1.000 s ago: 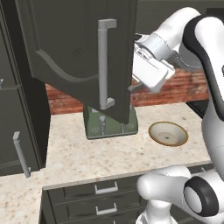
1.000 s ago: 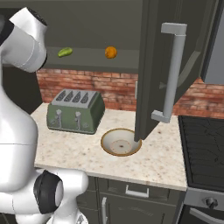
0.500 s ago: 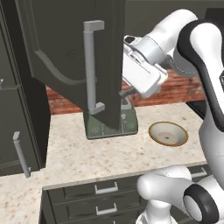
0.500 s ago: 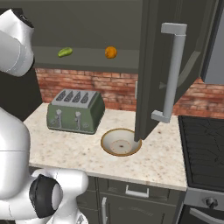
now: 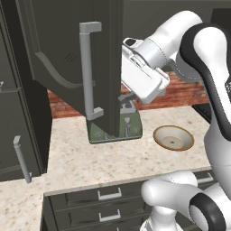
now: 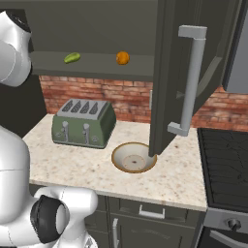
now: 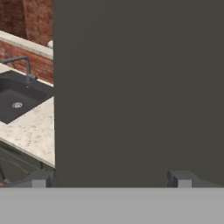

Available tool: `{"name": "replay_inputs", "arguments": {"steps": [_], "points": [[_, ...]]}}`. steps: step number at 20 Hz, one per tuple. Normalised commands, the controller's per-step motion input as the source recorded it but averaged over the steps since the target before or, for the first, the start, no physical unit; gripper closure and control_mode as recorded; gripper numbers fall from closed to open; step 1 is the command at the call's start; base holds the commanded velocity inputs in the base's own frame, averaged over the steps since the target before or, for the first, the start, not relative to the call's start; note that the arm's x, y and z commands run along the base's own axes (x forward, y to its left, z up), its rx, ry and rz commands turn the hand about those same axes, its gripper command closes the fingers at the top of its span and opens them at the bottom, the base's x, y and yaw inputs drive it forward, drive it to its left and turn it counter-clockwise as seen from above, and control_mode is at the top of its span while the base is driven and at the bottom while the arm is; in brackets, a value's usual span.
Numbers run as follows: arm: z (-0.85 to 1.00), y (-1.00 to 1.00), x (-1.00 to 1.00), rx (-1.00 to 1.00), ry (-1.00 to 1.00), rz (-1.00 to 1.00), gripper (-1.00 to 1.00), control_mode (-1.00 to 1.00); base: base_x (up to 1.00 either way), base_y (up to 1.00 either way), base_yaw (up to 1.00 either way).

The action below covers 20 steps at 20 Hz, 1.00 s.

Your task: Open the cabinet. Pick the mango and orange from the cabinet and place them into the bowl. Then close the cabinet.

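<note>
The left door (image 5: 72, 58) of the cabinet (image 6: 97, 29) has swung wider as the gripper (image 7: 111, 177), fingers wide and holding nothing, pushes behind it, so the mango (image 6: 72, 57) and orange (image 6: 122, 57) on the shelf are nearly reachable

Dark grey cabinet (image 6: 184, 72) with a silver bar handle (image 6: 189, 80) at the right of the right base view. Green-yellow mango (image 6: 72, 57) and bright orange (image 6: 122, 57) upper left. Green toaster (image 6: 84, 123) against a red brick wall (image 6: 126, 99). Cream bowl (image 6: 134, 157) with a tan rim on the speckled beige counter (image 6: 77, 167). Dark sink (image 7: 17, 100) at the left of the hand view.
</note>
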Motion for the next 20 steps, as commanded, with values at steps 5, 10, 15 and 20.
{"name": "replay_inputs", "arguments": {"steps": [5, 10, 15, 20], "points": [[0.00, -0.17, 0.00, 0.00, 0.00, 0.00, -1.00, -1.00, 0.00, 0.00, 0.00], [0.05, -0.36, 0.00, 0.00, 0.00, 0.00, -1.00, -1.00, 0.00, 0.00, 0.00], [0.03, -0.41, 0.00, 0.00, 0.00, 0.00, -1.00, -1.00, 0.00, 0.00, 0.00], [0.00, -0.40, 0.00, 0.00, 0.00, 0.00, -1.00, -1.00, 0.00, 0.00, 0.00]]}}
